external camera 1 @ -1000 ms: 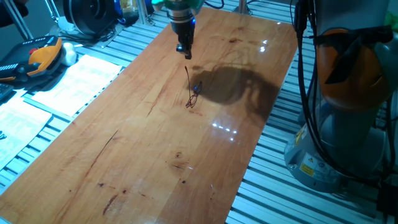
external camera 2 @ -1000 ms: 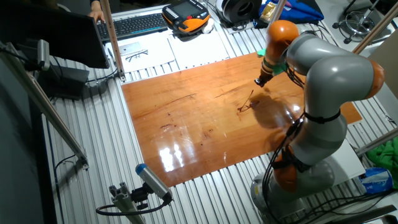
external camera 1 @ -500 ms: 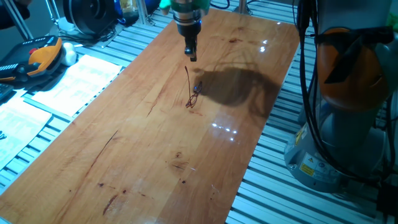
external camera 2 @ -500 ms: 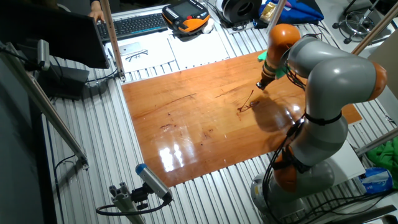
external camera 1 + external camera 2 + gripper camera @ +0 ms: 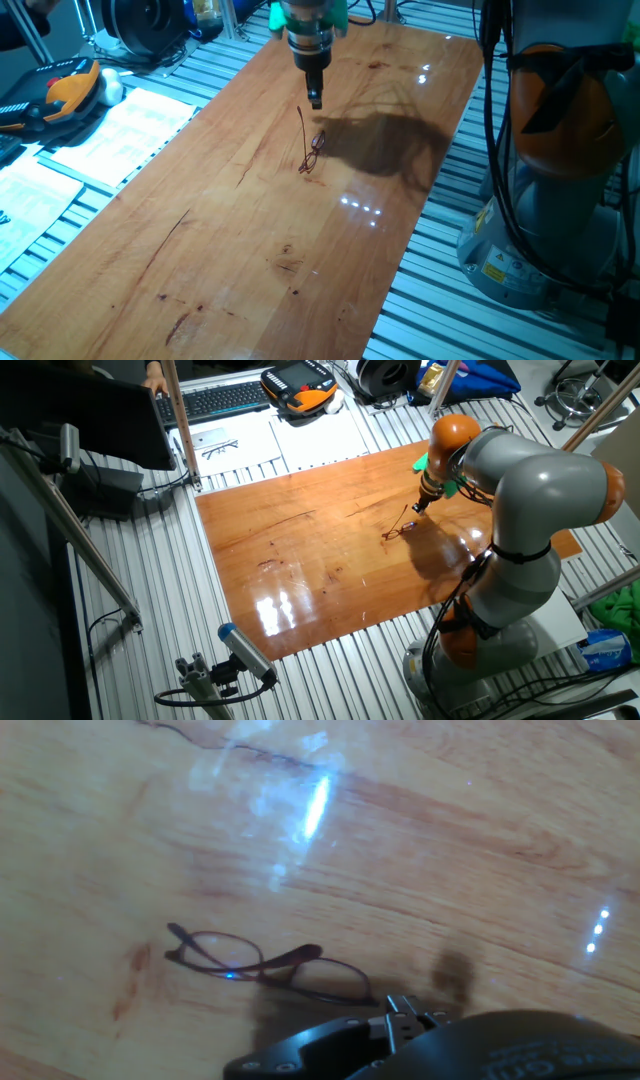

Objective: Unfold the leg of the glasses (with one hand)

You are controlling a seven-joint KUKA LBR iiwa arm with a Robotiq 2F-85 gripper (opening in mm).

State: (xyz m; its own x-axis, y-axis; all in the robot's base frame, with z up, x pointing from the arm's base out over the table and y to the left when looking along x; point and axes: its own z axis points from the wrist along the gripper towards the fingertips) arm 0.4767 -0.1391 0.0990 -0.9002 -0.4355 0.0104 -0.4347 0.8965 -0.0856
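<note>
- The glasses lie flat on the wooden surface, in the half nearer the far edge in one fixed view and well clear of every edge and corner
- In that view one leg runs out as a thin straight line from the frame toward the far edge; its free end lies just beside the tip of the hand
- In the hand view the glasses show two lens rims with a slim leg crossing them; judged from this, that second leg is folded against the frame
- Task progress, as a judgement: one leg appears extended and the other remains to be swung out; the frames are too small to confirm which leg the task means
- The hand hangs above the surface on the orange and grey arm, pointing down near the end of the extended leg
- Jaw state: the jaws look close together at the tip, but the fixed views are too small, while the hand view shows the closed metal fingertips and the black body of the hand; whether they grip anything cannot be told
- No contact between the hand and the glasses can be confirmed
- Change against the earlier frames: the hand has moved from nearer the far edge toward the glasses and has come lower; the arm shadow on the surface has shifted with it
- The glasses lie in the same place and pose as one second ago
</note>
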